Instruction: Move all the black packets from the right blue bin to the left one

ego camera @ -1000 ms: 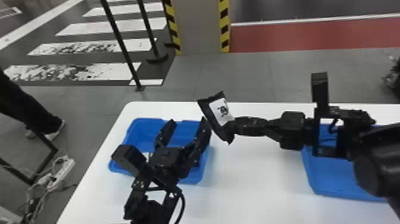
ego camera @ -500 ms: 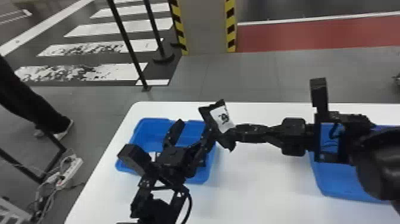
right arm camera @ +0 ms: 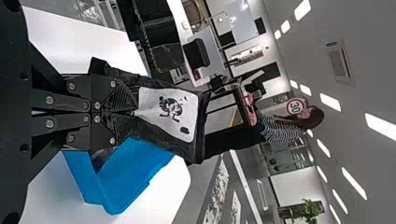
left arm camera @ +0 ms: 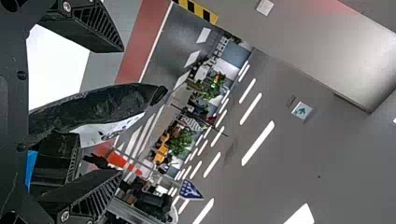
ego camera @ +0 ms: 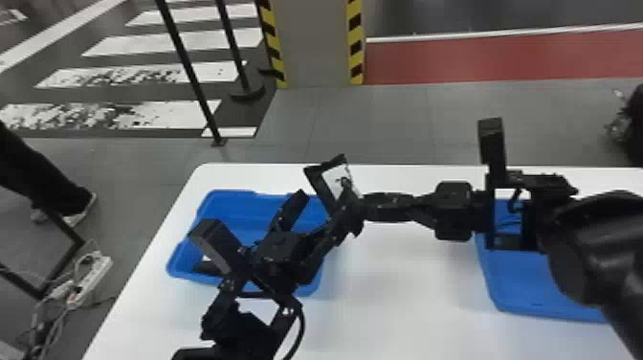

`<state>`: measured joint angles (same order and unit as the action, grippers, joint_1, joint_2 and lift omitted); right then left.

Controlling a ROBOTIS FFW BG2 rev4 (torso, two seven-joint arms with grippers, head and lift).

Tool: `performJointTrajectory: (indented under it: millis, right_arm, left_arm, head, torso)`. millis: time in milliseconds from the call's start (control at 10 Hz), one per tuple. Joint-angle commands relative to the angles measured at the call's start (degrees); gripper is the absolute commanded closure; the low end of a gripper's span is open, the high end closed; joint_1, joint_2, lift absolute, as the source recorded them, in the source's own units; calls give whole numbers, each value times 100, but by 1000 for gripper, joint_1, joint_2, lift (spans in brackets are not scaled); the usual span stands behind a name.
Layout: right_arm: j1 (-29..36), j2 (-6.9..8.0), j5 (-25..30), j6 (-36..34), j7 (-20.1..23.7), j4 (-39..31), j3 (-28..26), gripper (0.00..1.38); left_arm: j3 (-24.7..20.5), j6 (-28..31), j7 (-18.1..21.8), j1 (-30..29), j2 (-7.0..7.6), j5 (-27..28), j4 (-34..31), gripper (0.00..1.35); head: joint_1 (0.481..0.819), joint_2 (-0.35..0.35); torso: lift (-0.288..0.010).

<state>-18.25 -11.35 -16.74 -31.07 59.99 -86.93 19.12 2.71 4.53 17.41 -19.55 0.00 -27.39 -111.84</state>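
Shut on a black packet (ego camera: 336, 181) with a white label, my right gripper (ego camera: 360, 207) holds it above the right edge of the left blue bin (ego camera: 225, 194). My left gripper (ego camera: 313, 218) is open beside it, over the bin. In the left wrist view the packet (left arm camera: 93, 108) lies between the spread fingers of my left gripper (left arm camera: 116, 112). The right wrist view has the fingertips of my right gripper (right arm camera: 133, 113) pinching one end of the packet (right arm camera: 168, 112). Another dark packet (ego camera: 206, 268) is in the left bin. The right blue bin (ego camera: 540, 292) is partly behind the right arm.
Both bins stand on a white table (ego camera: 406, 297), with a stretch of tabletop between them. Beyond the left edge, a power strip (ego camera: 91, 280) lies on the floor.
My left gripper has moved right, so its open fingers now reach around the packet. The right gripper, still holding the packet, has barely moved.
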Motion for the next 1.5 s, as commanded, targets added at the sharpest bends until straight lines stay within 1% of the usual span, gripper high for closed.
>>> performJointTrajectory:
  millis: [0,200,300,400,500,600,800,1000,1100,1200,1300,1400]
  right_arm:
    - [-74,19,-92,0,-5,136,198,1207]
    - [-74,80,-233,0,-5,249,391,1207]
    - [-74,98,-259,0,-5,249,444,1207]
    - [-74,98,-286,0,-5,249,444,1207]
    - [-88,89,-294,14,-5,249,435,1207]
    - [-130,80,-321,42,-5,249,426,1207]
    - [-270,115,-365,225,-5,432,417,1207]
    - [-369,133,-382,366,-5,572,373,1205]
    - [-355,133,-444,591,-5,657,303,1070]
    - [-299,133,-532,745,-5,713,163,533]
    - [-116,133,-549,900,4,628,-110,87]
    - [180,151,-426,886,-14,375,-514,50]
  left_arm:
    - [-25,67,-1,0,-9,14,-3,96]
    - [-25,95,-1,57,-15,58,-3,104]
    - [-25,179,-1,85,-9,137,-3,335]
    - [-25,221,-19,99,-15,164,-17,1021]
    - [-192,798,-45,28,-15,401,-355,1213]
    - [-297,1164,-45,28,-15,779,-594,1216]
    - [-297,1178,-19,-14,-15,559,-594,1216]
    - [-288,1234,87,14,-15,515,-594,1216]
    - [-306,1164,87,14,-15,524,-594,1216]
    - [-376,1023,78,-14,-15,550,-594,1216]
    - [-482,812,-10,-42,-15,700,-594,1216]
    - [-622,545,-212,0,-15,1157,-537,1216]
  head:
    - [695,186]
    - [695,204]
    - [695,210]
    - [695,220]
    - [695,224]
    - [695,226]
    - [695,234]
    - [695,228]
    - [695,222]
    - [695,219]
    - [695,216]
    - [695,215]
  torso:
    - [-110]
    - [-110]
    - [-110]
    - [-110]
    - [-110]
    - [-110]
    - [-110]
    - [-110]
    - [-110]
    - [-110]
    - [-110]
    - [-110]
